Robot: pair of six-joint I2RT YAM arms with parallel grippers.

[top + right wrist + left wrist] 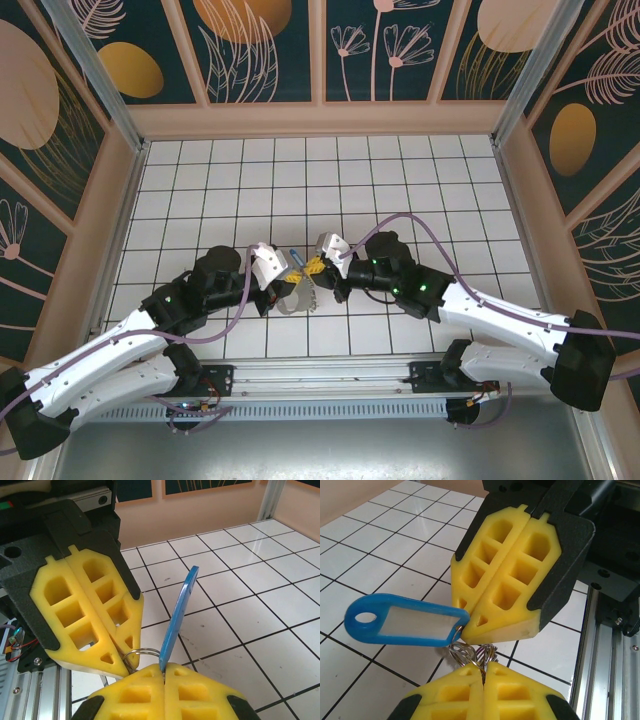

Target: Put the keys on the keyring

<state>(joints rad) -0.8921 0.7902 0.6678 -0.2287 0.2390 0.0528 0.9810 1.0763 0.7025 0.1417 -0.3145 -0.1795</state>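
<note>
I can read no writing, number or brand anywhere; the blue oval plastic key tag (407, 623) has a blank label window.

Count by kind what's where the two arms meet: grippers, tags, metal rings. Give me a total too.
Grippers: 2, the left gripper and the right gripper, both shut.
Blue key tag: 1.
Silvery wire ring bunch: 1, loops too tangled to split.
Total: 4.

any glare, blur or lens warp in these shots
top external: wide lens, walls lean outward over the tiled floor; left wrist: left claw at the bottom edge is softer than the blue tag; right wrist: white glare on far floor tiles.
</note>
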